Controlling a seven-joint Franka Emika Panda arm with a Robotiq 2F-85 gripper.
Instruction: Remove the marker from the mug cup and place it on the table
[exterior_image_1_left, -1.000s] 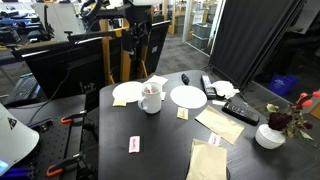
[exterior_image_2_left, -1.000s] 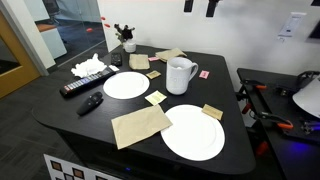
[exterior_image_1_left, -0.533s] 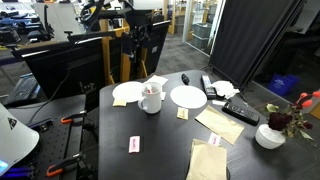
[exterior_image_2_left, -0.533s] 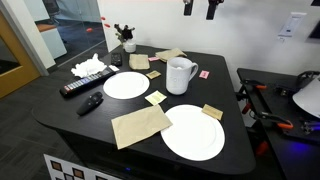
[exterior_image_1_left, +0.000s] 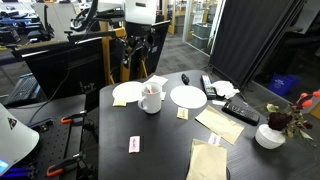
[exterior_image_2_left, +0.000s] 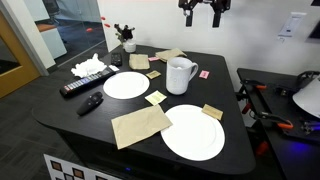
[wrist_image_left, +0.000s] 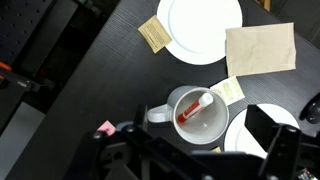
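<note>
The end effector (exterior_image_2_left: 203, 12) has come lower, spread wide and empty, high above the mug (exterior_image_2_left: 180, 75). The marker (wrist_image_left: 192, 108) still leans inside it, mid-desk (exterior_image_2_left: 225, 95), so the grasp looks to be next.

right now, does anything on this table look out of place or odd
Only the red-orange marker: it lies slanted inside the white mug, near the plates, which is an odd spot for a pen. Nothing looks spilled or broken.
</note>
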